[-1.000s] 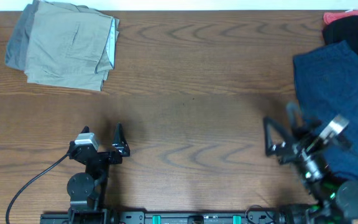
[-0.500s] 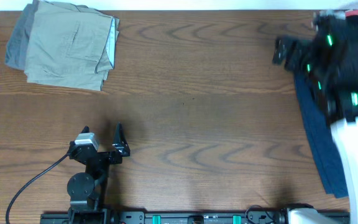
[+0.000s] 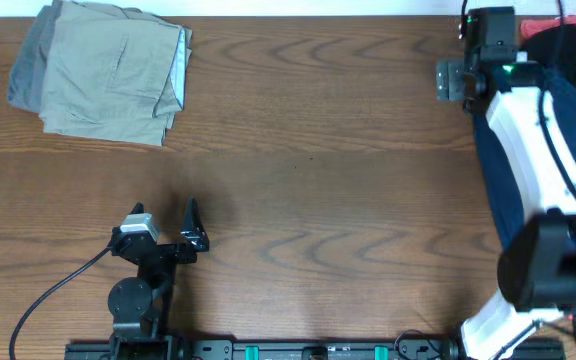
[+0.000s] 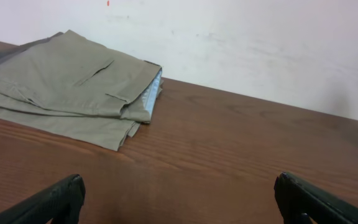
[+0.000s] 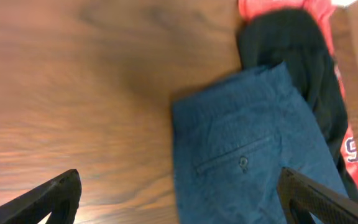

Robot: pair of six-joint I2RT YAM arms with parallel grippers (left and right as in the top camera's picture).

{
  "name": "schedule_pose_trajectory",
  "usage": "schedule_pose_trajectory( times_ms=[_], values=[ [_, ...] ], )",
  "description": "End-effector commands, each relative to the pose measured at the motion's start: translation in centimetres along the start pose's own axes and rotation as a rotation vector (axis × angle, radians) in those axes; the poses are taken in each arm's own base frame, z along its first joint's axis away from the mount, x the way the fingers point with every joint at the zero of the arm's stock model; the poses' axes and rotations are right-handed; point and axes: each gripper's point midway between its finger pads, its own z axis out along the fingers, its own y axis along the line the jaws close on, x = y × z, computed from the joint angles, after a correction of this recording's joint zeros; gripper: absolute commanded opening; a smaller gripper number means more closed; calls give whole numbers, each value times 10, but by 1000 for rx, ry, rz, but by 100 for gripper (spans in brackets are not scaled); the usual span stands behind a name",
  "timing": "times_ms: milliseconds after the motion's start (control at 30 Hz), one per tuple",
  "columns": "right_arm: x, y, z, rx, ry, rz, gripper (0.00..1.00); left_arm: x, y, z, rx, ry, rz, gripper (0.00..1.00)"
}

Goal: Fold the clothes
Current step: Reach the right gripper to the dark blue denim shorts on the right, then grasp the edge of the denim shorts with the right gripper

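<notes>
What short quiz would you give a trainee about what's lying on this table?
1. Short answer: which wrist camera sees the folded khaki cloth shorts?
2. True or false: the right gripper is shut on the dark navy-blue cloth shorts.
3. Multiple choice: what lies against the far end of the navy shorts? A) a white plate B) a black cloth garment C) a metal spoon

Key: 1 left; 2 false, it is open and holds nothing; 3 B.
</notes>
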Motion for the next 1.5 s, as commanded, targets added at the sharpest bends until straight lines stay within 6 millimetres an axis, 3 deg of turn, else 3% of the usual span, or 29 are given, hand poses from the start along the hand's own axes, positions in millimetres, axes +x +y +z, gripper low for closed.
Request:
schedule_pose_trajectory(
  times_ms=[0, 200, 500, 1033, 1300, 1400, 1467],
  values=[
    [7, -25, 28, 74, 47, -19, 99, 15, 2, 1, -2, 47, 12, 98],
    [33, -21, 79, 30, 130, -67, 97, 15, 2, 1, -2, 47, 12, 98],
    [55, -20, 116, 33, 187, -61, 92, 15, 2, 1, -2, 47, 12, 98],
    [85, -11, 151, 11, 259, -65, 86, 15, 2, 1, -2, 47, 12, 98],
    [98, -20, 161, 17, 292, -49, 73, 15, 2, 1, -2, 47, 12, 98],
    [99, -23, 161, 19, 295, -45, 59, 15, 2, 1, -2, 47, 12, 98],
    [100, -26, 161, 21, 299, -39, 57, 15, 2, 1, -2, 47, 12, 98]
  ],
)
